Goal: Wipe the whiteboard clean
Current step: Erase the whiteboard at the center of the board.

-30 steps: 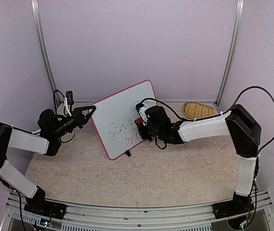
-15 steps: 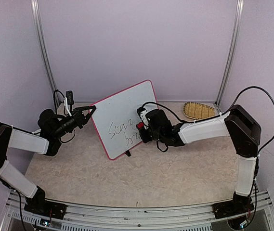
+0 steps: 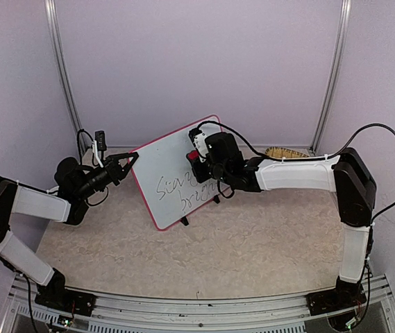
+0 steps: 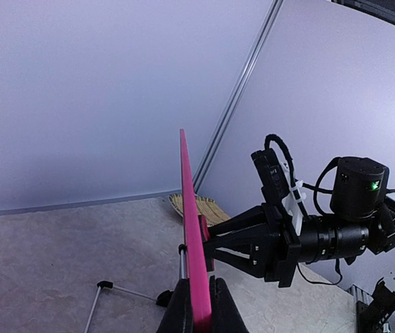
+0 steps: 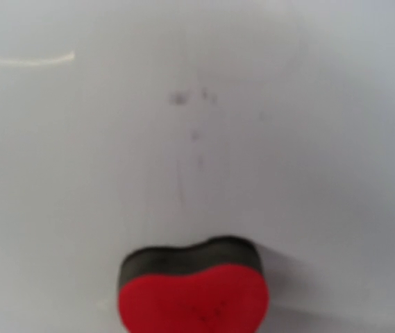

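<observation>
The left gripper clamped the edge of the whiteboard; the right gripper held a red eraser against it. Firm strokes down across the scrawl seemed best

A flat woven tray lies at the far right corner of the beige marbled worktop, near a metal post. Pale purple walls stand on three sides.
</observation>
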### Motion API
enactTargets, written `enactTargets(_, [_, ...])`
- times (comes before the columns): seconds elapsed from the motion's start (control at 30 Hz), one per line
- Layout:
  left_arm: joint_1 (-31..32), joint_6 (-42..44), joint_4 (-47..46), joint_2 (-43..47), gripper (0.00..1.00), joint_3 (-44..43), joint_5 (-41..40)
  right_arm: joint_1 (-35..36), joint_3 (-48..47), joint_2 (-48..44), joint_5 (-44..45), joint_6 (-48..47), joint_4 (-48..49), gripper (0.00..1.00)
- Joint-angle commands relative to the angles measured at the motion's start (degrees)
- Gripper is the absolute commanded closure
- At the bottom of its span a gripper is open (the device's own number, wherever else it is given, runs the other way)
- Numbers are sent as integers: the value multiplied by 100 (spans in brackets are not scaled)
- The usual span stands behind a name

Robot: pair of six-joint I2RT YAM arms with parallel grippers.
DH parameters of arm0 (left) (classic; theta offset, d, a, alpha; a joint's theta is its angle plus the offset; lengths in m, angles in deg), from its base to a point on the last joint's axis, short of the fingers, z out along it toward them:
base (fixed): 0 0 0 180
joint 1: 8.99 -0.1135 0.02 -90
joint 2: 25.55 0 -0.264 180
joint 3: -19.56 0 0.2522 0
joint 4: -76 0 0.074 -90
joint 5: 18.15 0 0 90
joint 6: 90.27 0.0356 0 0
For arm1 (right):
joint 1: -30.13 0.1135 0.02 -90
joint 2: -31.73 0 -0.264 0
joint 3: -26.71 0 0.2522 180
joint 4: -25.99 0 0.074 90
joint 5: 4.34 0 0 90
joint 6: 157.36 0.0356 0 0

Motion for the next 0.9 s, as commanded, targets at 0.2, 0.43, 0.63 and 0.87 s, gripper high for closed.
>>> enactTargets(0.2, [172,317,189,-75,100,-29,778,38,372,205,-57,32,120,83])
enactTargets(0.43, [180,300,177,-103,100,-38,796,32,968,96,-103,218,246,83])
enactTargets(0.63, [180,300,187,-97,100,-39,785,60,1363,73,-157,378,338,83])
enactTargets(0.87, [180,296,187,-91,100,-37,796,98,1582,72,-139,437,386,83])
